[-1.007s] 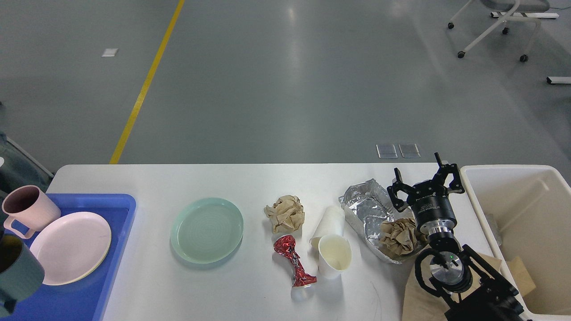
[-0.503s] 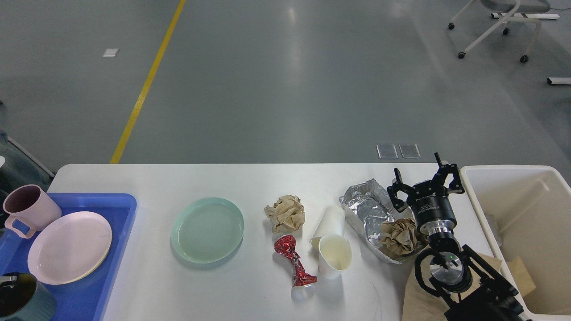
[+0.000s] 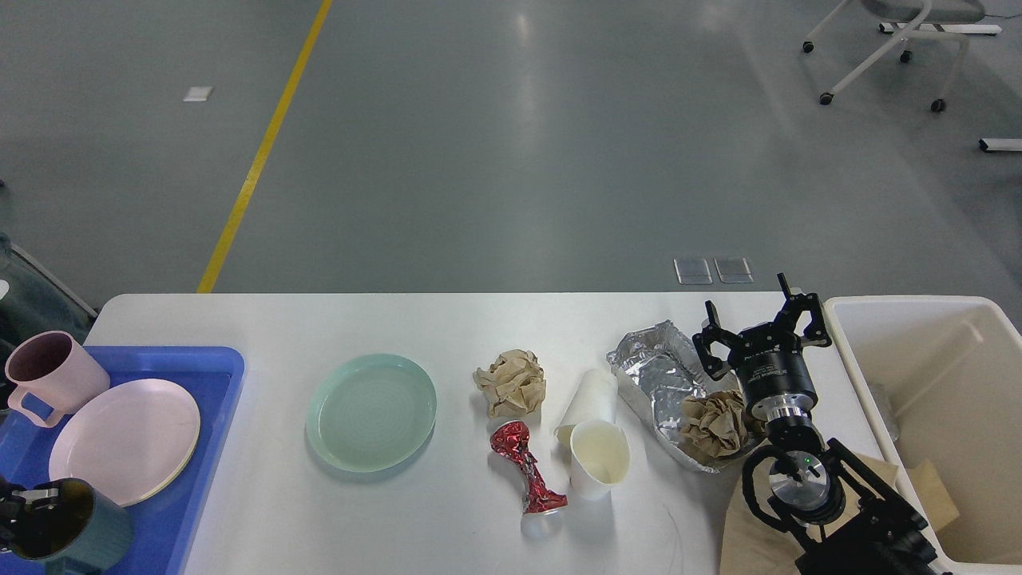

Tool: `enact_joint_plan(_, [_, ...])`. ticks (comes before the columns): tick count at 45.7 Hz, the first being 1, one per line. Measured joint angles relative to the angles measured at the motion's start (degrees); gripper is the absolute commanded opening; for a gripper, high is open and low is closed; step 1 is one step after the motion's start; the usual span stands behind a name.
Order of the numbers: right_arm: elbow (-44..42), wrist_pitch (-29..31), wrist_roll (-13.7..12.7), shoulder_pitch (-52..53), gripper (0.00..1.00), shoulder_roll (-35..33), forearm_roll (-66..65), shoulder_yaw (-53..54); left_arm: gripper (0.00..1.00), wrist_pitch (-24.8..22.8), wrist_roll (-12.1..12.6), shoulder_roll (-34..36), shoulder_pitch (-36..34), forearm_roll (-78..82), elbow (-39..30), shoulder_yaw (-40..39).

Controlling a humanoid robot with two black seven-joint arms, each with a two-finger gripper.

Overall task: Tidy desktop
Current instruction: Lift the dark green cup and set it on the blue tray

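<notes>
The teal mug has been lowered onto the tray at the desktop's left end, left claw barely visible, state indeterminable; right claw is spread, empty; sorting proceeds.

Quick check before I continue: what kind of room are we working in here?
Probably a lab or test hall, not a home: bare grey floor with a yellow line, a wheeled chair, and staged litter on the desktop.

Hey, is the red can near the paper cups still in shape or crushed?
Crushed. The red can lies on the desktop, its middle squeezed thin and twisted, with crumpled foil-like folds along its body.
</notes>
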Motion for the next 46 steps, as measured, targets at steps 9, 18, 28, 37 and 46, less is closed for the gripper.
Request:
enact_joint_plan(9, [0.0, 0.0, 0.0, 0.0, 1.0, 0.0, 0.0, 0.0, 0.01, 0.3, -0.9, 0.2, 0.3, 0.1, -1.2, 0.0])
enact_joint_plan(18, [0.0, 0.0, 0.0, 0.0, 1.0, 0.0, 0.0, 0.0, 0.02, 1.2, -1.0, 0.2, 1.0, -0.1, -1.3, 0.0])
enact_joint_plan(28, [0.0, 0.0, 0.0, 0.0, 1.0, 0.0, 0.0, 0.0, 0.35, 3.2, -1.0, 0.1, 2.1, -0.3, -1.3, 0.0])
enact_joint_plan(37, [0.0, 0.0, 0.0, 0.0, 1.0, 0.0, 0.0, 0.0, 0.91, 4.7, -1.2, 0.1, 2.2, -1.6, -1.3, -0.1])
enact_joint_plan(46, [0.0, 0.0, 0.0, 0.0, 1.0, 0.0, 0.0, 0.0, 0.95, 4.8, -1.2, 0.1, 2.5, -5.1, -1.4, 0.0])
